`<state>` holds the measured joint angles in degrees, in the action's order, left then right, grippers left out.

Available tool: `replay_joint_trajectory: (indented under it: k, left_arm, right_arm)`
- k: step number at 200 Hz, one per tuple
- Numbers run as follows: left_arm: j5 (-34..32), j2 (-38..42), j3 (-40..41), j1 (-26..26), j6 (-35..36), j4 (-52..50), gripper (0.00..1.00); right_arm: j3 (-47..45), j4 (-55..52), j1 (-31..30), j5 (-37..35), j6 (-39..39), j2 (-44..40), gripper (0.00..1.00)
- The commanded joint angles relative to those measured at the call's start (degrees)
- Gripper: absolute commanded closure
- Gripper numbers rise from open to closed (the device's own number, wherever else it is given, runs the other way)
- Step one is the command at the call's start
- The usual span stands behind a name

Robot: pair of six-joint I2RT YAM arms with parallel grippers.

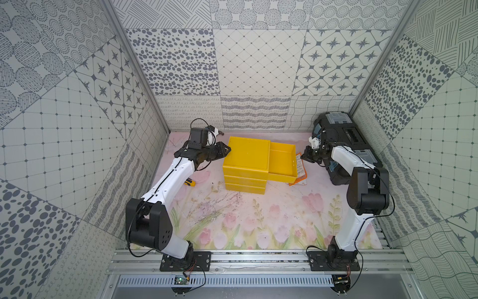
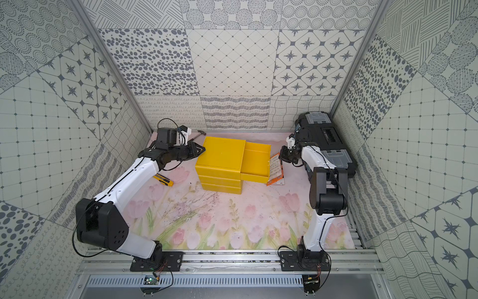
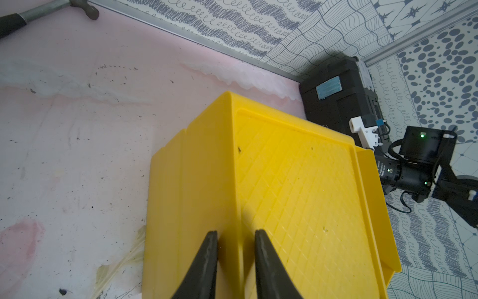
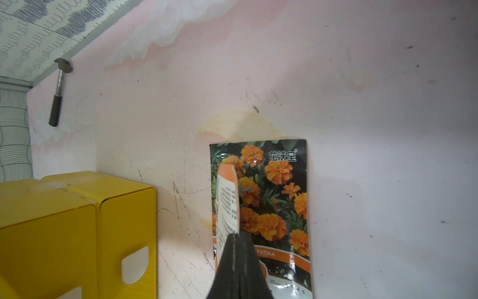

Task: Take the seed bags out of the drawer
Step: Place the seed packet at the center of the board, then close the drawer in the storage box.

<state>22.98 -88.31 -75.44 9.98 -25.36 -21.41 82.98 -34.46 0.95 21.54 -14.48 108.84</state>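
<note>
A yellow drawer cabinet stands mid-table with its top drawer pulled out to the right; the drawer's inside looks bare in both top views. Just right of the drawer front, my right gripper is shut on a seed bag that hangs edge-on, its white printed back showing. A second seed bag, with orange flowers, lies flat on the table below it. My left gripper is open, with its fingers astride the cabinet's upper left edge.
A black toolbox fills the back right corner, close behind the right arm. A hammer lies at the back wall behind the left gripper. A yellow utility knife lies by the left forearm.
</note>
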Motion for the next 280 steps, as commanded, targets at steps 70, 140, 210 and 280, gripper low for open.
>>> replay_joint_trajectory:
  k: [70, 140, 210, 280]
  left_arm:
    - [-0.09, -1.21, 1.08, 0.23, 0.85, -13.57, 0.74]
    - [-0.26, -0.73, 1.18, 0.23, 0.98, -13.75, 0.73]
    - [-0.44, -0.80, 1.17, 0.22, 1.03, -13.75, 0.73]
    - [-0.47, -0.68, 1.08, 0.35, 1.02, -13.86, 0.73]
  right_arm:
    - [-2.45, 0.08, -0.20, -12.77, -0.22, -2.37, 0.61]
    - [-10.54, 4.45, -1.50, -2.90, -4.69, -14.51, 0.52]
    - [-17.30, 3.96, -6.68, -0.28, -6.17, -27.05, 0.45]
    - [-18.21, 3.74, -11.11, 0.50, -7.62, -29.13, 0.45]
